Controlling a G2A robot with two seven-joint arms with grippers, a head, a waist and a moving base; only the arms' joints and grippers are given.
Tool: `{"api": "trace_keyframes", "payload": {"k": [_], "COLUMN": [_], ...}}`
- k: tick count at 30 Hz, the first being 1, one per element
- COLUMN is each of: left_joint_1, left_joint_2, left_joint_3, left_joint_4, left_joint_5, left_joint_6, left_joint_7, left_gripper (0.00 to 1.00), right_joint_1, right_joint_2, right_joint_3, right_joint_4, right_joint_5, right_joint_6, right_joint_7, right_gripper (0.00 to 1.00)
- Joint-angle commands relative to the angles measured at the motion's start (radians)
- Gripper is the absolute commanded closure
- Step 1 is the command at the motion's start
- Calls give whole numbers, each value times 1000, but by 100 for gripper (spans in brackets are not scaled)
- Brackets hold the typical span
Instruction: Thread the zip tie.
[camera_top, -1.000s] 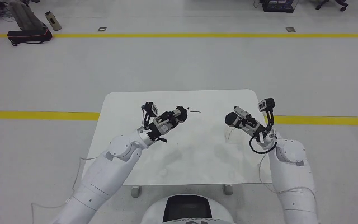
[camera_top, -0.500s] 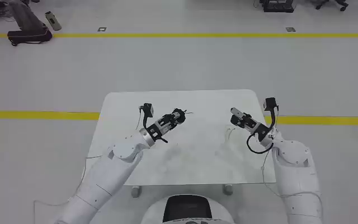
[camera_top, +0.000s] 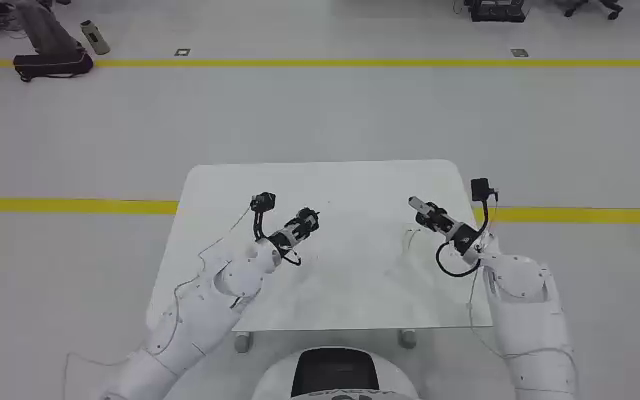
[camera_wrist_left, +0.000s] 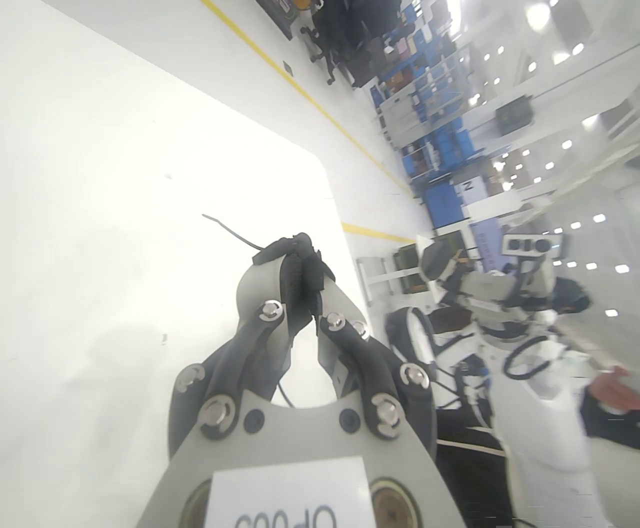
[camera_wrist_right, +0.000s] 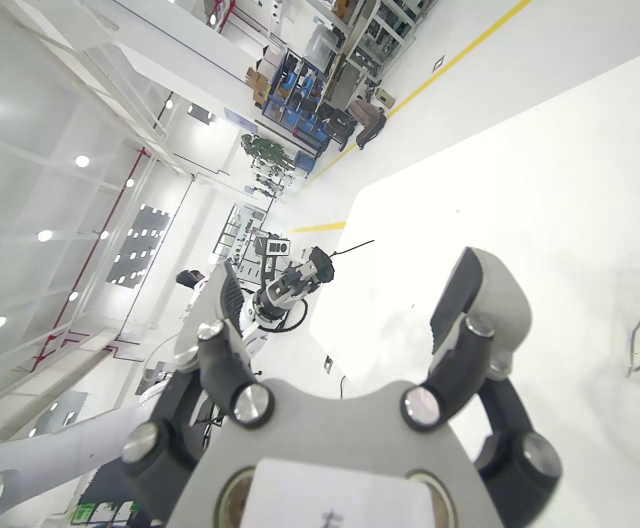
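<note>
My left gripper (camera_wrist_left: 296, 254) is shut on a thin black zip tie (camera_wrist_left: 231, 233), whose tail sticks out past the fingertips over the white table (camera_wrist_left: 100, 200). From above, that gripper (camera_top: 306, 218) hovers over the table's left-middle. My right gripper (camera_wrist_right: 345, 295) is open with nothing between its fingers. It sits near the table's right side (camera_top: 418, 206), pointing toward the left gripper. The right wrist view shows the left gripper (camera_wrist_right: 320, 266) farther off, with the zip tie's tail (camera_wrist_right: 357, 246) poking out of it. The two grippers are well apart.
The white table (camera_top: 350, 290) has rounded corners and bare space between the arms. Grey floor with yellow lines (camera_top: 330, 63) surrounds it. A dark bag (camera_top: 45, 55) lies on the floor far back left.
The left gripper has drawn back toward the robot and lower, still holding the zip tie. The right gripper has shifted slightly outward and lower, staying open.
</note>
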Motion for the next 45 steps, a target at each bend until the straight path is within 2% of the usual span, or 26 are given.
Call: {"api": "trace_keyframes", "payload": {"k": [1, 6, 8, 10, 12, 14, 25, 45], "left_joint_1": [0, 0, 0, 3, 1, 3, -2, -2], "left_joint_2": [0, 0, 0, -3, -4, -6, -13, -13], "left_joint_3": [-1, 0, 9, 9, 15, 13, 7, 7], "left_joint_4": [0, 0, 3, 5, 12, 12, 21, 21], "left_joint_5": [-13, -9, 34, 28, 63, 39, 31, 31], "left_joint_6": [-2, -1, 6, 6, 12, 3, -9, -9], "left_joint_7": [-1, -1, 9, 25, 33, 33, 39, 39], "left_gripper": [100, 100, 100, 100, 100, 100, 100, 100], "right_joint_1": [0, 0, 0, 0, 0, 0, 0, 0], "right_joint_2": [0, 0, 0, 0, 0, 0, 0, 0], "right_joint_3": [0, 0, 0, 0, 0, 0, 0, 0], "right_joint_4": [0, 0, 0, 0, 0, 0, 0, 0], "right_joint_5": [1, 1, 1, 1, 1, 1, 1, 1], "right_joint_6": [0, 0, 0, 0, 0, 0, 0, 0], "right_joint_7": [0, 0, 0, 0, 0, 0, 0, 0], "right_gripper": [0, 0, 0, 0, 0, 0, 0, 0]}}
